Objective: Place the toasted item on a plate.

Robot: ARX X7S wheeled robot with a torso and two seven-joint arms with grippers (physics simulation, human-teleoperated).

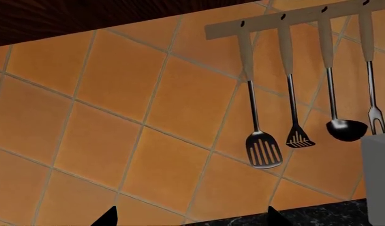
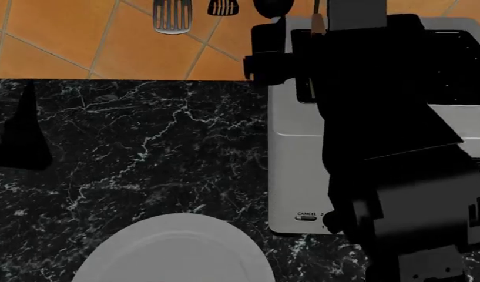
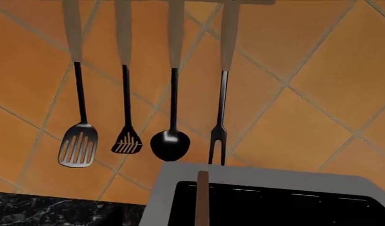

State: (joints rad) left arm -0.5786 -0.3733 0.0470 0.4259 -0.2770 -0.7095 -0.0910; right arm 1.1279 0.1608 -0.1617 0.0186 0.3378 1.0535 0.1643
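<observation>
The right arm point(image 2: 396, 176) fills the right side of the head view as a dark mass reaching over the white toaster point(image 2: 295, 164), and its own bulk hides the right gripper; I cannot tell how far the jaws stand apart or whether they grip anything. Just beyond the arm's far end, at about 1 o'clock in the head view, a thin brown crust edge of the toast slice point(image 2: 317, 22) stands upright above the toaster's dark slot area. The right wrist view shows the same slice point(image 3: 202, 200) edge-on, rising from the black top opening of the toaster point(image 3: 179, 188), its lower part cut off by the frame.

The left gripper point(image 1: 191, 219) shows only as two dark fingertips at the frame's edge, well separated with nothing between them. In the head view the left arm point(image 2: 20, 129) is a dark shape at 9 o'clock.

The white plate point(image 2: 138, 247) lies on the black marble counter point(image 2: 145, 147) at 6 o'clock, partly cut off, bare, near the toaster's front corner.

On the orange tile wall point(image 1: 117, 117) hang a slotted spatula point(image 3: 77, 143), a small slotted turner point(image 3: 126, 141), a ladle point(image 3: 170, 143) and a meat fork point(image 3: 217, 136) from a rail point(image 1: 274, 21).
</observation>
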